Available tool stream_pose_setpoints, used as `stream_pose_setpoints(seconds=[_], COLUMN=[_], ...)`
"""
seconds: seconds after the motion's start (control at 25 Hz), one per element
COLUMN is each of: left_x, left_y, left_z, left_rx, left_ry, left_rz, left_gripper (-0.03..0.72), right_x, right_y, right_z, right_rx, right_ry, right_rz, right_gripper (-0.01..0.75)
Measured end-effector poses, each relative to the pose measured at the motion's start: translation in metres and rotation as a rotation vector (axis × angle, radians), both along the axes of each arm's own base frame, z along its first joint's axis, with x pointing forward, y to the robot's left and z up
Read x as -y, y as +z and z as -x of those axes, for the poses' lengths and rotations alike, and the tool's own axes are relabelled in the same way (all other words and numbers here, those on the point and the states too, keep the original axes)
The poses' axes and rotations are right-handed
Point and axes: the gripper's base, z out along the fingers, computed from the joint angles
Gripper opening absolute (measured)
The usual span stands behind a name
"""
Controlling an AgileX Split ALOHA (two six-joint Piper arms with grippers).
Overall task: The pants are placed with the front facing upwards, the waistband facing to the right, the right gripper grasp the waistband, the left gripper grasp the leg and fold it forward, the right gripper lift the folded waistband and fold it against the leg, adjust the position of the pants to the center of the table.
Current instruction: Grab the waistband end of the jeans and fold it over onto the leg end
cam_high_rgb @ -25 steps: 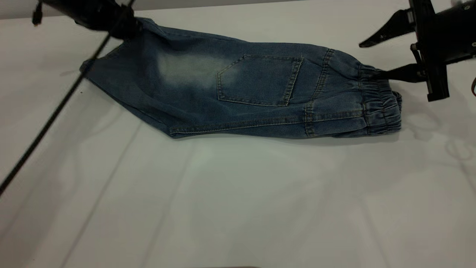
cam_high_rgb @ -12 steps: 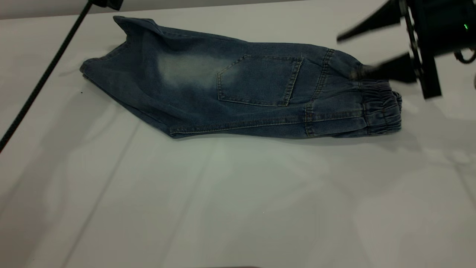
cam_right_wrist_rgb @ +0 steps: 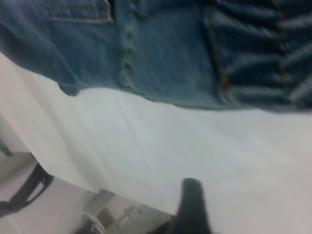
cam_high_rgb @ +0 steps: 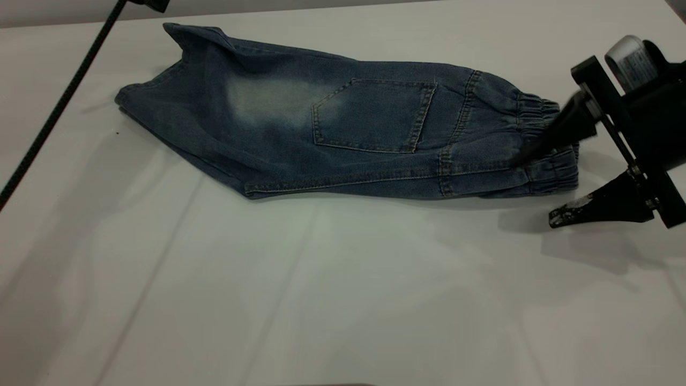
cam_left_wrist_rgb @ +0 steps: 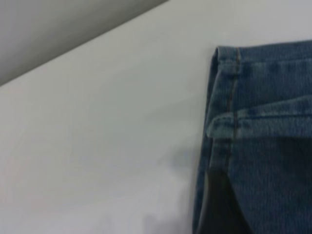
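white table (cam_high_rgb: 343, 300) w/ pants (cam_high_rgb: 343, 128), right claw (cam_high_rgb: 541, 187) spread astride waistband (cam_high_rgb: 546, 145).

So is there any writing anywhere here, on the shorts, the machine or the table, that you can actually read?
White label on the cylinder of the right gripper: dark print lines show, too small to read.
The pants: no tag, brand or lettering shows.
The table: no marks or text.
Wrist views: no writing shows.
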Motion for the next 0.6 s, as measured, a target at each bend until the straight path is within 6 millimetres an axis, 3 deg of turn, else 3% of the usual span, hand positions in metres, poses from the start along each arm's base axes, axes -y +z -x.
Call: stream_pose_setpoints(seconds=[0.12, 0.24, 0.6], left_x=[0.000, 0.000, 0.000], left_y=[0.000, 0.000, -0.001], left_z=[0.000, 0.000, 0.000], left_rx=[-0.004, -0.006, -0.008], left_ry=[0.001, 0.002, 0.003], left_rz=[0.000, 0.001, 0.002], left_gripper=[0.405, 0.405, 0.405], right_x=[0.000, 0.003, 0.013], right_y=[0.001, 0.001, -0.007], right_z=[-0.006, -0.012, -0.019], right_rx=[0.021, 0.028, -0.044], right_ry=[-0.062, -0.154, -0.352], right_rz=[-0.013, -0.004, 0.079], right_gripper=[0.599, 0.640, 0.574])
